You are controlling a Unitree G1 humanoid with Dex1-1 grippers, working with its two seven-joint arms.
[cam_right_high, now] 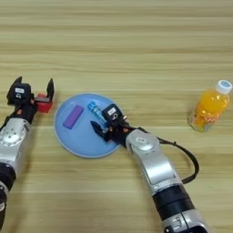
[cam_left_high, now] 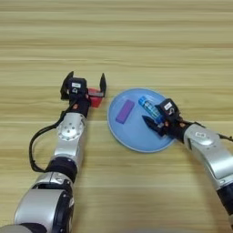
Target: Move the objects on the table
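Red cube (cam_left_high: 95, 98) sits on the desk (cam_left_high: 136, 36) beneath the base of the left tool's (cam_left_high: 86, 83) right finger, just left of the plate (cam_left_high: 136, 134). Purple block (cam_left_high: 124, 111) and glue stick (cam_left_high: 150, 108) lie on the plate; right tool (cam_left_high: 154, 124) over the stick, its grip unclear. Orange bottle (cam_right_high: 208, 107) far right.

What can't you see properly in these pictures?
- Red cube: partly hidden by the left gripper in both views.
- Glue stick on the plate: its lower end is covered by the right gripper.
- Orange bottle: outside the left eye view; label too small to read.
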